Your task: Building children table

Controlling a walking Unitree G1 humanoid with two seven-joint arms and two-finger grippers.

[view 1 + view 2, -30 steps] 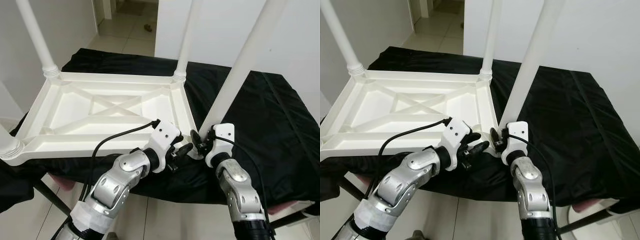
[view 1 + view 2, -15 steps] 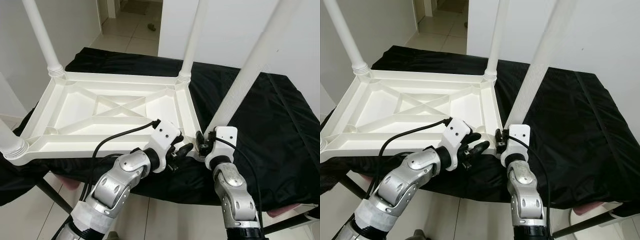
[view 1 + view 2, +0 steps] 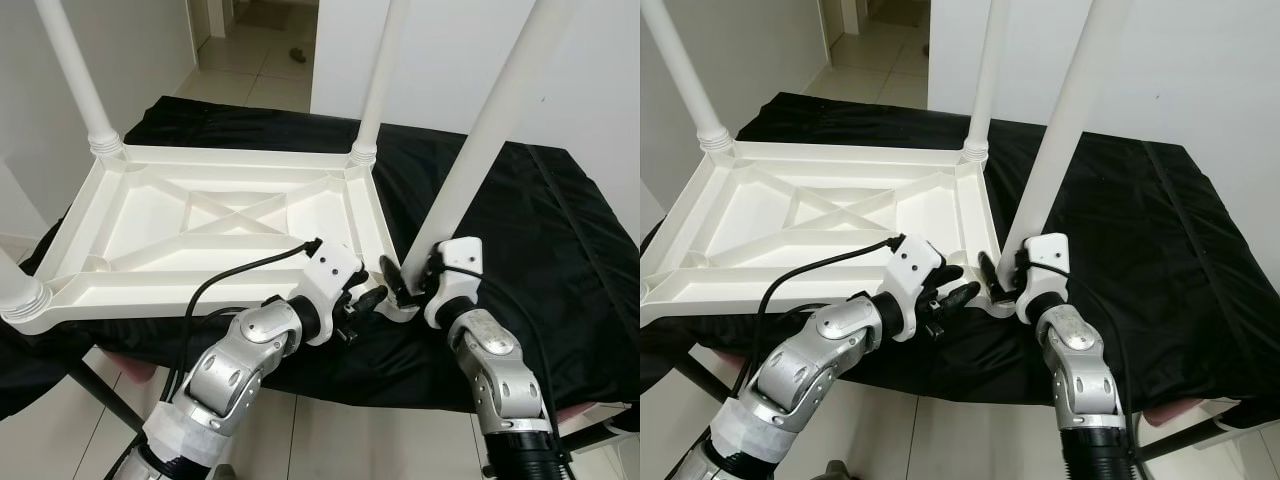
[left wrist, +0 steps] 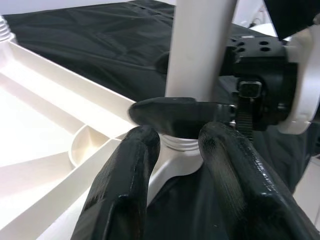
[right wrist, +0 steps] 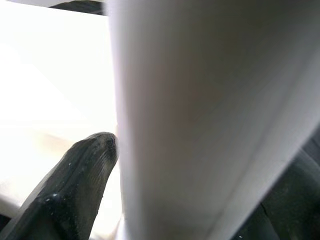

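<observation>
A white plastic children's table lies upside down on a black cloth. Its legs point up. My right gripper is open around the near-right leg just above its threaded base at the table's corner. The right wrist view shows that leg beside one black finger. My left gripper hovers open just left of the same corner, its fingers aimed at the leg's base and holding nothing.
Two more legs stand at the far corners, and another leg's base is at the near left. White walls stand close behind and at the left. A doorway onto tiled floor lies beyond.
The head camera has swayed sideways and back. My right wrist has swung a little to the right around the leg's base. The left gripper has stayed in place.
</observation>
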